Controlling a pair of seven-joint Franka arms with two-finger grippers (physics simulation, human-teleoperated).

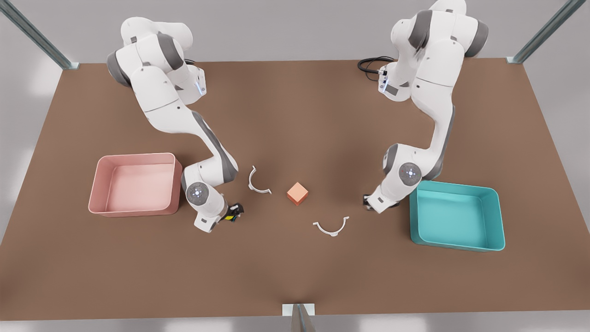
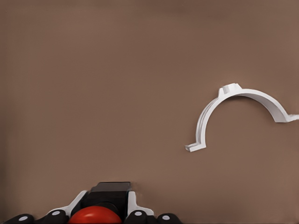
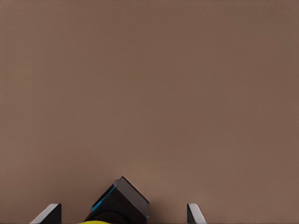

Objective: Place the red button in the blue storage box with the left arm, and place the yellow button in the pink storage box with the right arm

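The right gripper (image 3: 124, 213) hangs low over the bare brown counter (image 3: 149, 93), its two fingertips (image 3: 49, 213) spread wide apart. Between them sits the yellow button (image 3: 117, 205), its dark body with a bluish mark touching neither fingertip.

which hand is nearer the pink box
Right. The right hand sits just beside the pink box, at the yellow button. The left hand is far across, by the blue box.

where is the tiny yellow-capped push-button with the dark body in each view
Front view: the yellow button on the brown table, at the right gripper, near the pale pink plastic tub.
Right wrist view: the button, between the open fingers.
Shared landmark: the right gripper flanking it.
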